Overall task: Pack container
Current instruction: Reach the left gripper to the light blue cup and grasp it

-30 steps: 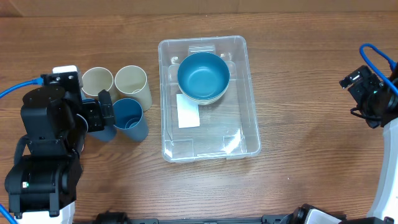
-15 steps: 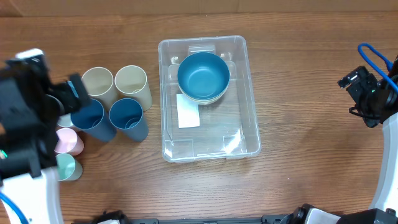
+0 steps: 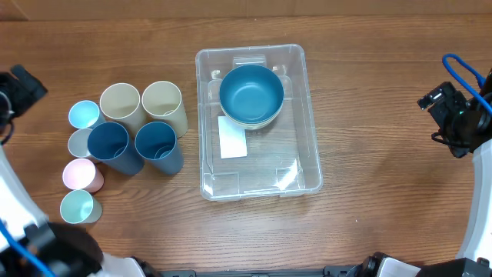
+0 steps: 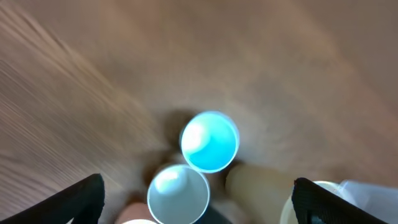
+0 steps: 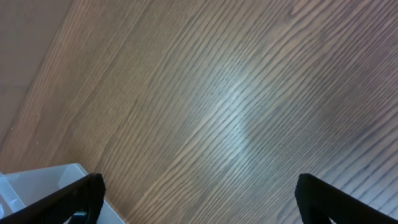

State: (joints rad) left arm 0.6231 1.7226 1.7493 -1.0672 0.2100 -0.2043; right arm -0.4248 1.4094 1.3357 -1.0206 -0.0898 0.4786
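Cups (image 3: 108,146) no longer under left tool (image 4: 200,198)

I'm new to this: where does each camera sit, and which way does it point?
Overhead: fixed above the table, looking straight down on the container, blue bowl and cups; left arm and right arm at the edges.
Left wrist: on the left arm, looking down on a light blue cup; open jaws at bottom corners.
Right wrist: on the right arm, looking down on bare table; open jaws at bottom corners.
Shared: overhead and left wrist both show the light blue cup.
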